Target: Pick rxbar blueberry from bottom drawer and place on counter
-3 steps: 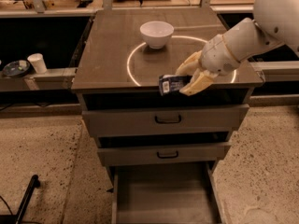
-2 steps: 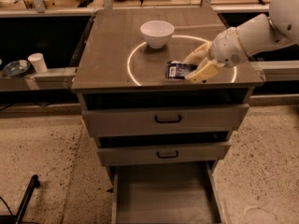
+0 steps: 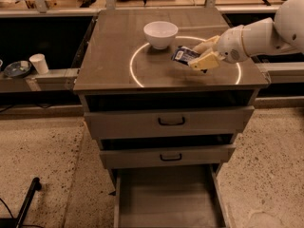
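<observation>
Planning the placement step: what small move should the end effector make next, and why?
Probably lower slightly to set the bar down. The end effector, over the counter beside the white bowl, is shut on the rxbar blueberry, which seems to hang just above the surface, clear of the bowl.

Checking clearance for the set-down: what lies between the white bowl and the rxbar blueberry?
Only bare counter, in the camera view. The gripper holds the rxbar blueberry over the counter, beside the white bowl.
</observation>
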